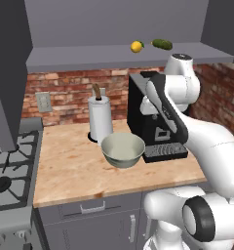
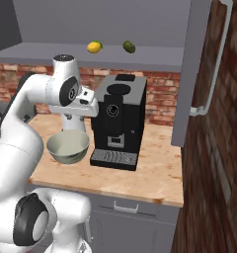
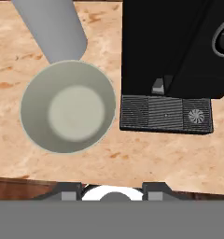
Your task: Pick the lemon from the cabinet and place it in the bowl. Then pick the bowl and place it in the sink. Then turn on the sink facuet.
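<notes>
Red brick wall (image 1: 70, 93) behind wooden counter (image 1: 75, 168), grey drawers (image 1: 94, 207) below, perhaps a stove (image 1: 9, 168) alongside.

The robot's white arm covers the right side of the black coffee machine (image 1: 150, 122) in the left base view, and in the right base view it is beside the left rim of the wide pale cream-green bowl (image 2: 68, 147). The white paper towel roll (image 1: 100, 118) sits behind that bowl, its foot partly masked; in the hand view its top runs off the picture's edge. The grey stove (image 1: 9, 171) is cut by the left edge. The small bright yellow lemon (image 1: 136, 46) and the dark green oblong vegetable (image 1: 162, 44) are too small to show detail. The gripper's fingertips are barely visible, their gap unclear.
</notes>
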You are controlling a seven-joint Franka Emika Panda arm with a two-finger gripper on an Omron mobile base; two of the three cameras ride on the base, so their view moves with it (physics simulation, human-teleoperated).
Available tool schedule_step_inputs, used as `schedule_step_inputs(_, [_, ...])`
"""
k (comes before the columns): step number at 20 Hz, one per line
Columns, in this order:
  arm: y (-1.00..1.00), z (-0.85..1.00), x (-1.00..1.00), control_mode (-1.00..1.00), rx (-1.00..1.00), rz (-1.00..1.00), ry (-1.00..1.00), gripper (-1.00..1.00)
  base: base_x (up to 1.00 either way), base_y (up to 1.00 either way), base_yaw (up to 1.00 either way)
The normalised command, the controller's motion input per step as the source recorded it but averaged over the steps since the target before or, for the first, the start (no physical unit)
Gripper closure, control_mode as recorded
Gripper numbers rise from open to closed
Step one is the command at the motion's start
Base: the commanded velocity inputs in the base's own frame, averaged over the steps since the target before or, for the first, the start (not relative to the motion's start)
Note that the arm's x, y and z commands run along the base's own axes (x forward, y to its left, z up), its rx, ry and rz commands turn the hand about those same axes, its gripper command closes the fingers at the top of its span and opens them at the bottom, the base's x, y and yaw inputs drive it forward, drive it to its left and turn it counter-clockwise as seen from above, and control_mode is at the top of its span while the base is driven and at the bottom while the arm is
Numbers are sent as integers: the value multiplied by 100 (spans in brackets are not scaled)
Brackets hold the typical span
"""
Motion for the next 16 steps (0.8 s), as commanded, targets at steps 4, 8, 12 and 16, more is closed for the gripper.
schedule_step_inputs(4, [0, 14, -34, -100, 0, 3, -8, -100, 0, 0, 0])
schedule_step_inputs(8, [11, 77, -30, -100, -10, 0, -30, -100, 0, 0, 0])
schedule_step_inputs(12, [14, 96, -3, -100, -9, 0, -37, -100, 0, 0, 0])
schedule_step_inputs(16, [0, 100, 20, -100, -2, -6, -26, -100, 0, 0, 0])
